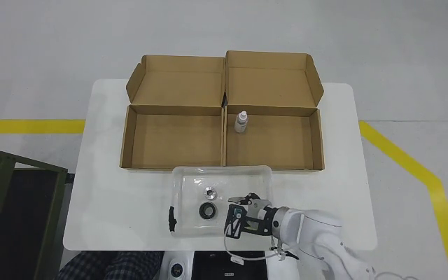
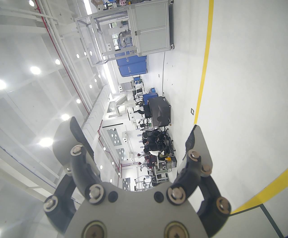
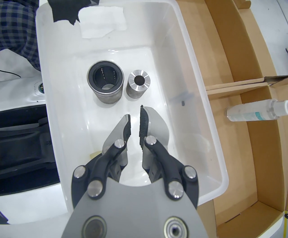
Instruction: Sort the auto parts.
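A clear plastic bin (image 1: pixel 221 169) at the table's front holds two parts standing upright side by side. One is a dark linear bearing (image 3: pixel 105 82) (image 1: pixel 207 209), the other a smaller steel bushing (image 3: pixel 138 83) (image 1: pixel 208 192). My right gripper (image 3: pixel 135 111) (image 1: pixel 238 210) hangs over the bin floor a short way from both parts, its fingers a narrow gap apart and holding nothing. A white spray bottle (image 3: pixel 254 111) (image 1: pixel 241 122) stands in the right cardboard box (image 1: pixel 273 143). My left gripper (image 2: pixel 135 128) is open wide and empty, away from the table and facing the room.
Two open cardboard boxes sit side by side behind the bin; the left box (image 1: pixel 175 140) holds nothing. Black tape (image 3: pixel 65 10) and a white paper scrap mark the bin's end wall (image 3: pixel 195 74). A person in checked trousers sits at the table's front edge.
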